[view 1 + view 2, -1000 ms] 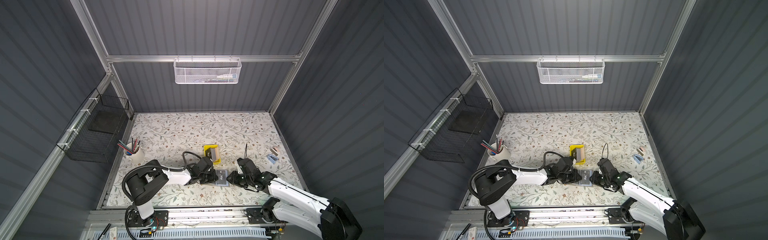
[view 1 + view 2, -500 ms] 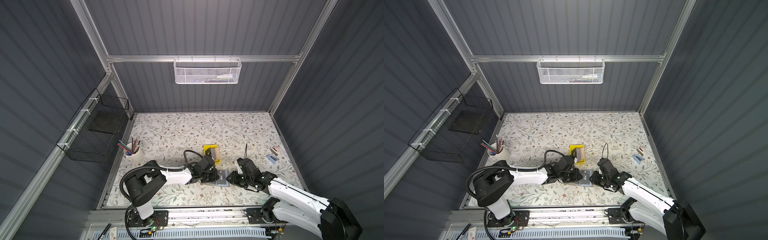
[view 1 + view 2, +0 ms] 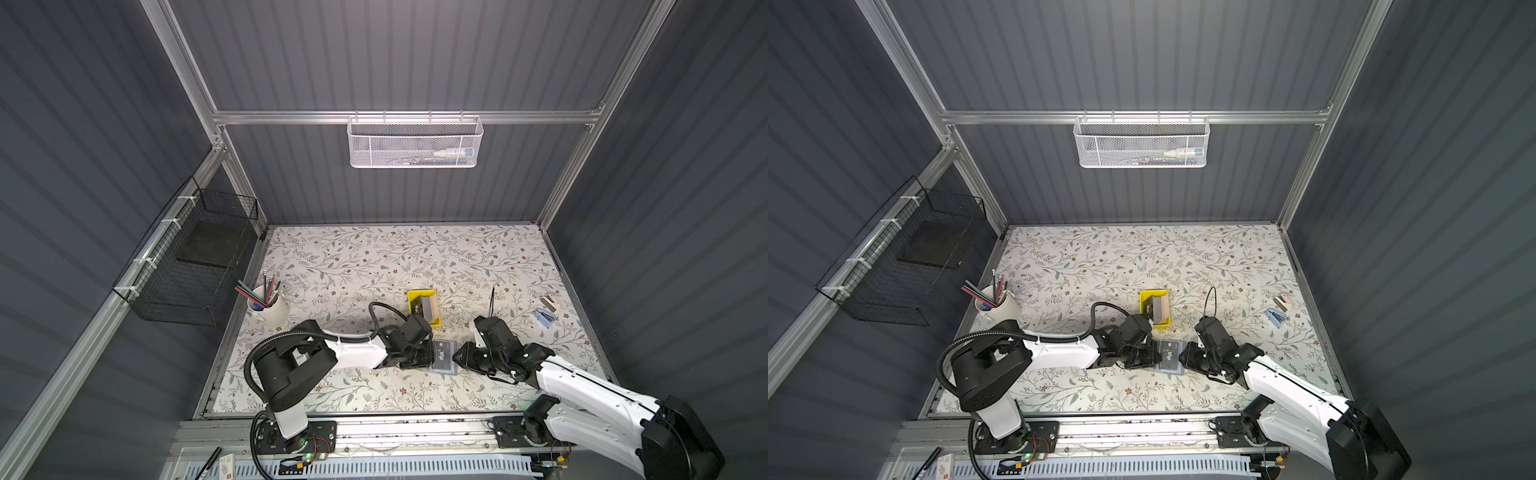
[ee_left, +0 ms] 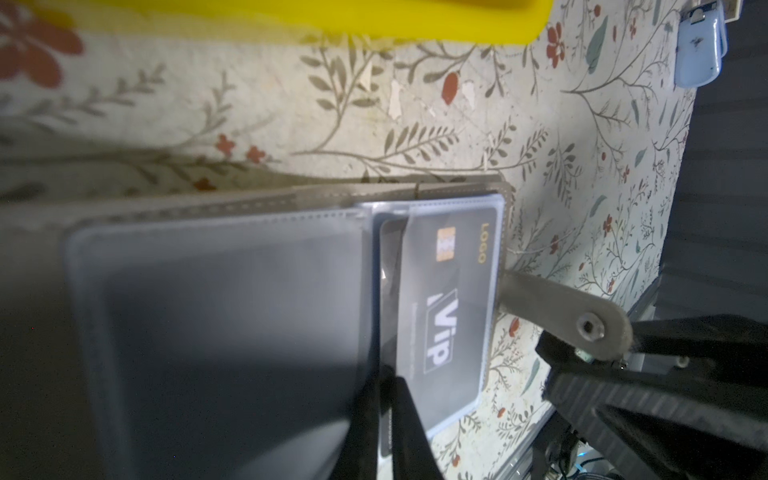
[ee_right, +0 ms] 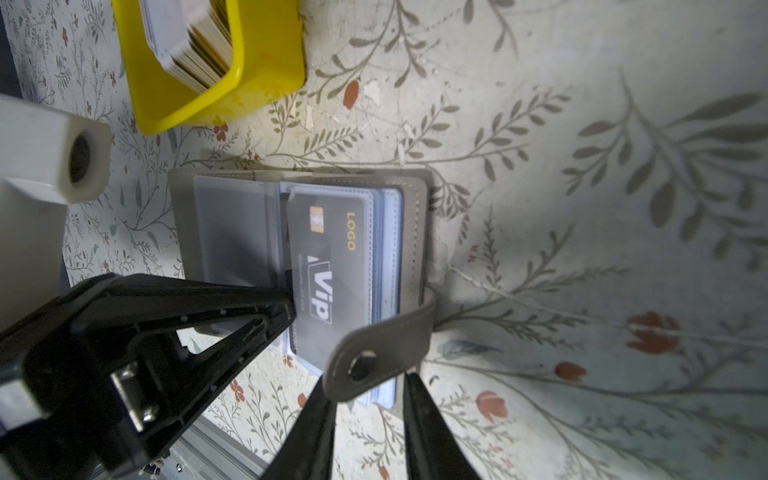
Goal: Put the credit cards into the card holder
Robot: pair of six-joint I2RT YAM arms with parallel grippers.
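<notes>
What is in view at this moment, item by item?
card holder: one, grey, open flat at table front centre.
VIP card: one, black, mostly in a sleeve.
credit cards: one stack, black and tan, in tray.
yellow tray: one, behind holder.
pencil cup: one, white, left edge.
clips: two, blue and pink, right edge.
white basket: one, back wall.
black basket: one, left wall.
left gripper: jaws shut at the card's edge.
right gripper: jaws apart under the strap.

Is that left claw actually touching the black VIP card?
Touching. The right wrist view shows the left gripper fingers closed, tips against the edge of the VIP card lying mostly inside the card holder.
</notes>
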